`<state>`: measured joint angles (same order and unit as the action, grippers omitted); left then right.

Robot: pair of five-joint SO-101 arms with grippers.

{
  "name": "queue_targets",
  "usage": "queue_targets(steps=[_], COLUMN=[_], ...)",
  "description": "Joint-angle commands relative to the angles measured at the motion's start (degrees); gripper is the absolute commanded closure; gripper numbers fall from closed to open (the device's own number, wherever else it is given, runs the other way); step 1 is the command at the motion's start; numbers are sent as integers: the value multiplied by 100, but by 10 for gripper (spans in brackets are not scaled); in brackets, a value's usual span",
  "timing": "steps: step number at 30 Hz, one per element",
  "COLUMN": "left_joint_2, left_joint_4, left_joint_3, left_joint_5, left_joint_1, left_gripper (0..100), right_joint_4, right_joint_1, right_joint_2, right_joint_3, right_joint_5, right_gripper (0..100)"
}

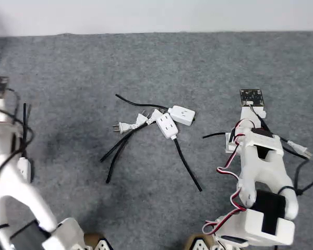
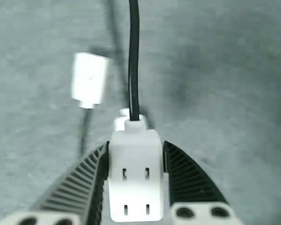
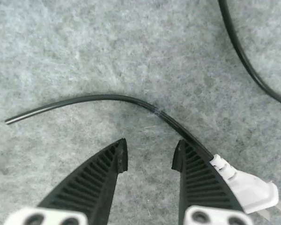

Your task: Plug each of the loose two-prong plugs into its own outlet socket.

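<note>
close in, the left gripper is clenched on a white outlet socket, slots facing its camera. the right gripper sits released, a two-prong plug just beside one finger. farther out, the high view adds a second socket and third socket side by side mid-table, two more plugs near them: three sockets, three plugs i can count surely.

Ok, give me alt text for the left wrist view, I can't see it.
The left end effector grips a white outlet socket between its black fingers, its black cord running away over grey carpet. A blurred white connector lies beyond.
</note>
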<state>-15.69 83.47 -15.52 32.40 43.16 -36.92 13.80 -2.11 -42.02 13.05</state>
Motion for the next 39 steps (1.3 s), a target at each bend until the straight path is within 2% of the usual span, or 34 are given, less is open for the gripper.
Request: queue_targets(steps=[1, 3, 5, 9, 16, 18, 20, 22, 23, 25, 28, 32, 35, 39], left_joint_2=[237, 255, 255, 264, 299, 299, 255, 255, 273, 308, 316, 387, 791, 1662], left_joint_4=[-677, -712, -782, -1055, -1222, -1081, -571, 88, 352, 484, -185, -1073, -1679, -2312], left_joint_3=[295, 295, 303, 321, 286, 286, 303, 426, 497, 567, 558, 347, 66, 4], left_joint_5=[105, 105, 44, -897, -879, -879, -888, -932, -1143, -2004, -3490, -5020, -5749, -6189], left_joint_1=[369, 378, 404, 589, 651, 448, -53, -985, -1556, -2778, -4132, -5011, -5503, -5855], left_gripper=[983, 934, 829, 634, 621, 621, 621, 621, 621, 621, 621, 620, 620, 620], right_joint_4=[101, 101, 101, 101, 101, 101, 101, 101, 101, 101, 101, 101, 101, 101], right_joint_1=[-75, -75, -75, -75, -75, -75, -75, -84, -84, -84, -84, -75, -75, -75], right_joint_2=[-22, -22, -22, -22, -22, -22, -22, -22, -22, -22, -22, -22, -22, -22], right_joint_3=[70, 70, 70, 70, 70, 70, 70, 70, 70, 70, 62, 62, 62, 62], right_joint_5=[0, 0, 0, 0, 0, 0, 0, 0, 0, 0, 0, 0, 0, 0], right_gripper=[826, 826, 826, 826, 826, 826, 826, 826, 826, 826, 826, 826, 826, 826])
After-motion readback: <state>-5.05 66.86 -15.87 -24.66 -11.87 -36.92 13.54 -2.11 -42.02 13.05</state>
